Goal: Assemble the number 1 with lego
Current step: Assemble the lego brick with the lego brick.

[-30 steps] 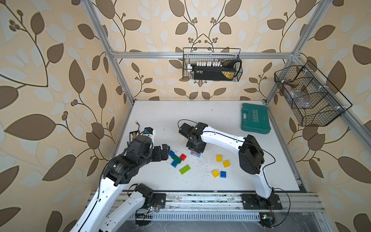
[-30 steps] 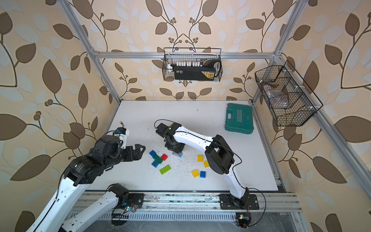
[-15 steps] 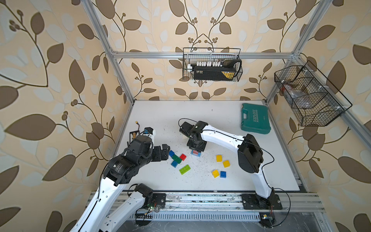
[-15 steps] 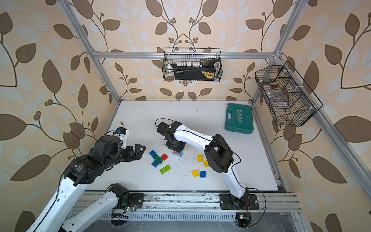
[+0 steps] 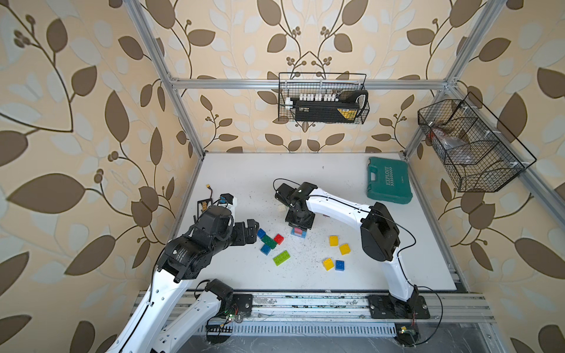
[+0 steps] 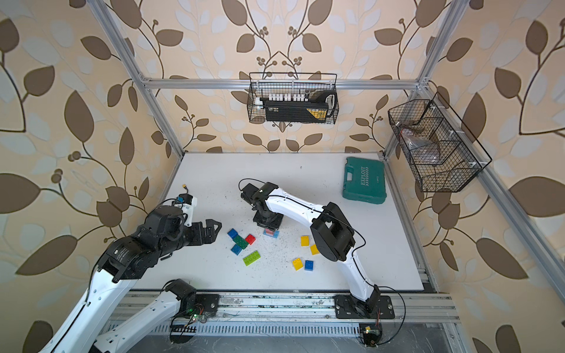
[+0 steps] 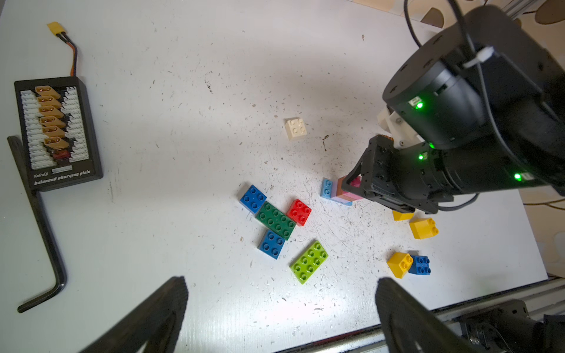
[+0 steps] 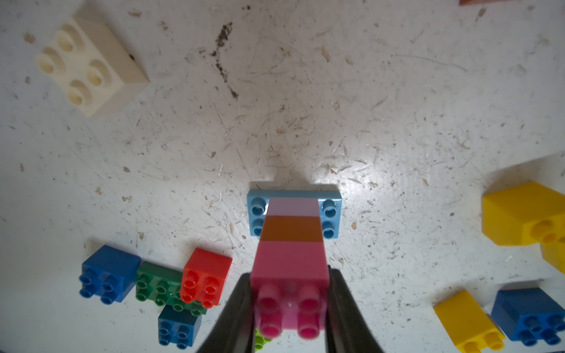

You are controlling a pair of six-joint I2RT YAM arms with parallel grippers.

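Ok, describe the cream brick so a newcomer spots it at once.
On the white table, find the right pincer, shut on the pink-topped stack. Just past it, towards the back wall, a square cream brick lies alone. No other brick is cream, and none touches it.

Bright, even light throughout; wrist views show table glare, edge bending and blurred near parts.

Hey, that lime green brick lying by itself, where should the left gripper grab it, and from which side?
Come straight down and close on the two long side walls of the lime green brick, mid-length. It lies flat, studs up, nothing touching its long sides, so the open left gripper should span its narrow width.
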